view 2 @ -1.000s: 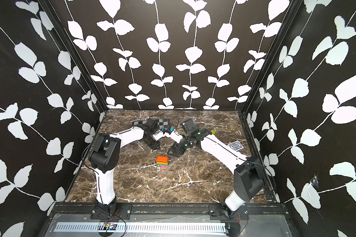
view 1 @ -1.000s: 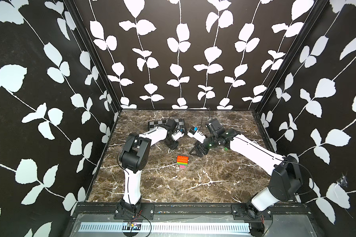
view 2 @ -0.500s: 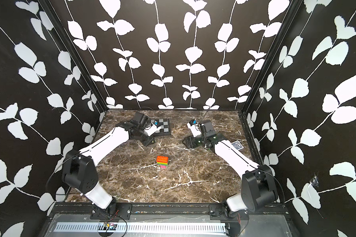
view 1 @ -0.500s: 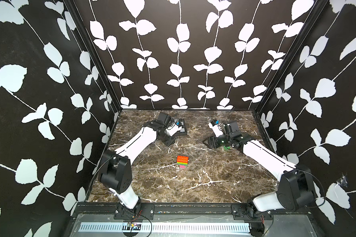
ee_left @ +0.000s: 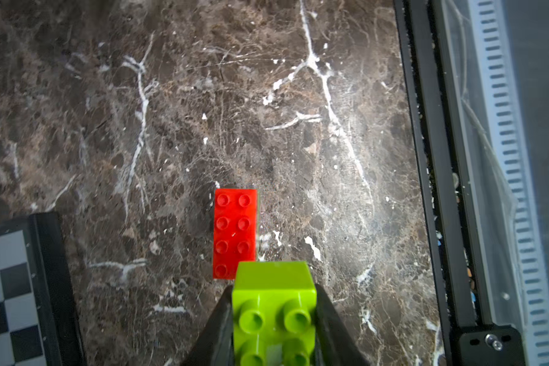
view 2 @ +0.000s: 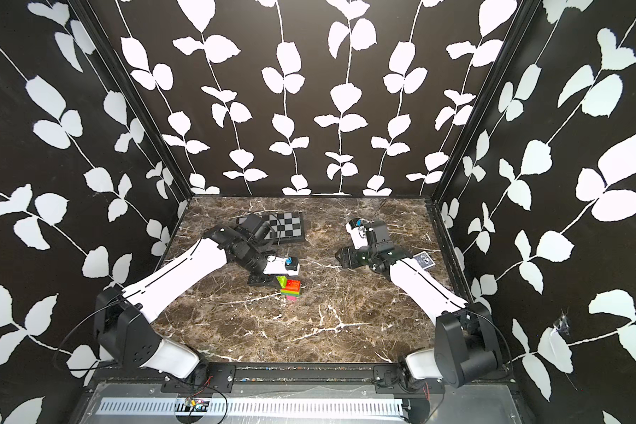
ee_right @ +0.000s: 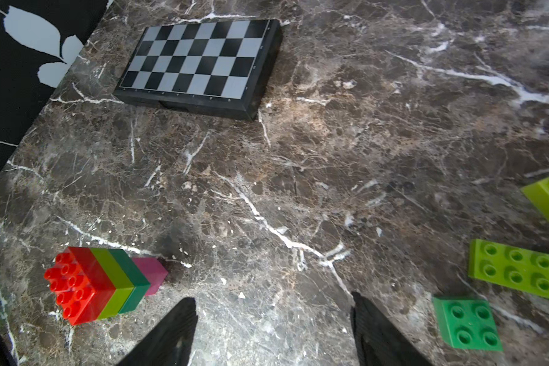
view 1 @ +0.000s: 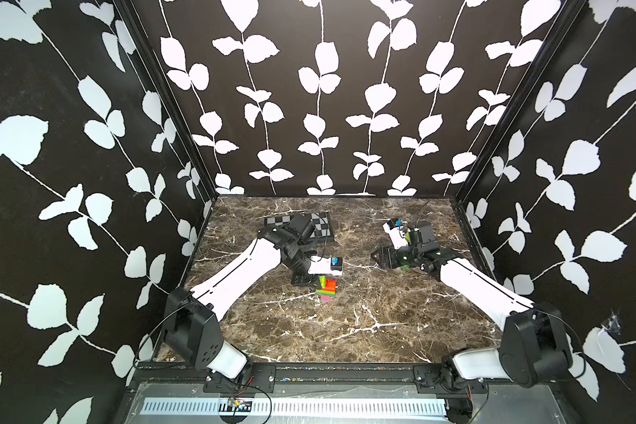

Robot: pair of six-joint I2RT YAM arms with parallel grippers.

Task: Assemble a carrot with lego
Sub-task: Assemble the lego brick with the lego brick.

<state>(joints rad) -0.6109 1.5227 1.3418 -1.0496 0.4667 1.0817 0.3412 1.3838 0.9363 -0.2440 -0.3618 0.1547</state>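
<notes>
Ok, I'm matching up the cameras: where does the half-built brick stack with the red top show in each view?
Both top views: the brick stack sits mid-table, in front of the chequered board.
Left wrist: only its red studded face shows, just past the lime brick in the left gripper.
Right wrist: all four colour bands show, short of the board.
Shared landmark: the board, in every view.

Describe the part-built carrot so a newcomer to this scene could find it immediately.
On the marble table, in front of the chequered board, find the left gripper holding a lime brick. Beside it is the carrot: the only multi-brick stack, banded red, lime, green, with a pink end.
</notes>
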